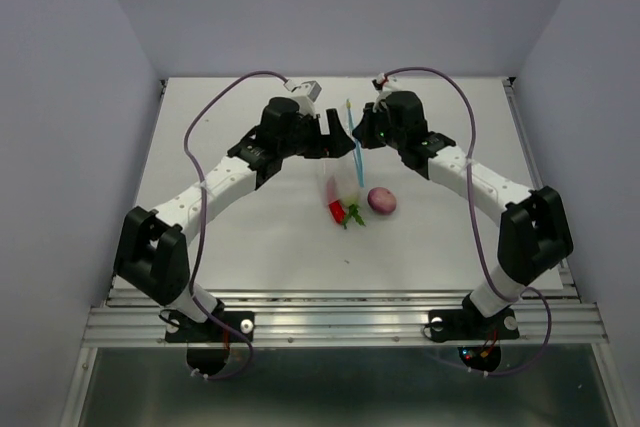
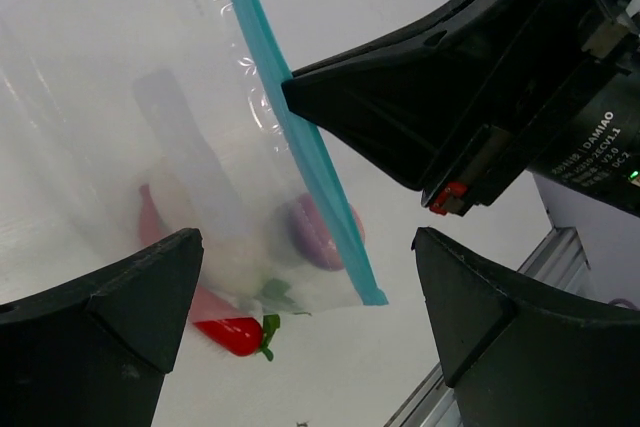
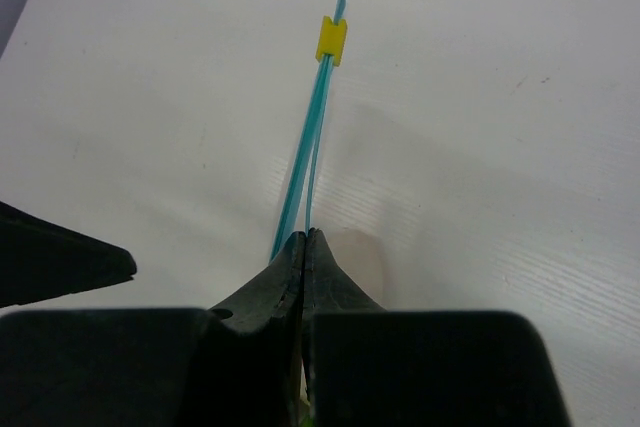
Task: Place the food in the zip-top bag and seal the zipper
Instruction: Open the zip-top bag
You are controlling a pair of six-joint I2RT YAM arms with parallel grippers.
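Note:
My right gripper (image 3: pixel 305 238) is shut on the light-blue zipper (image 3: pixel 312 127) of the zip-top bag, whose yellow slider (image 3: pixel 331 39) sits at the far end. The clear bag (image 2: pixel 130 117) hangs edge-up above the table, its zipper (image 2: pixel 300 137) running diagonally. My left gripper (image 2: pixel 308 242) stands open just beside the bag and grips nothing. Under the bag lie the red chili (image 2: pixel 235 333) and the purplish ball (image 2: pixel 318 232), blurred through the plastic. A whitish piece with a green stem (image 2: pixel 272 292) shows faintly between them. From above, chili (image 1: pixel 337 212) and ball (image 1: pixel 381 200) rest on the table.
The white table (image 1: pixel 250 247) is walled by grey panels at the back and sides. A metal rail (image 1: pixel 340 322) runs along the near edge by the arm bases. Both arms meet over the far middle, left gripper (image 1: pixel 335 132) close to right gripper (image 1: pixel 362 135).

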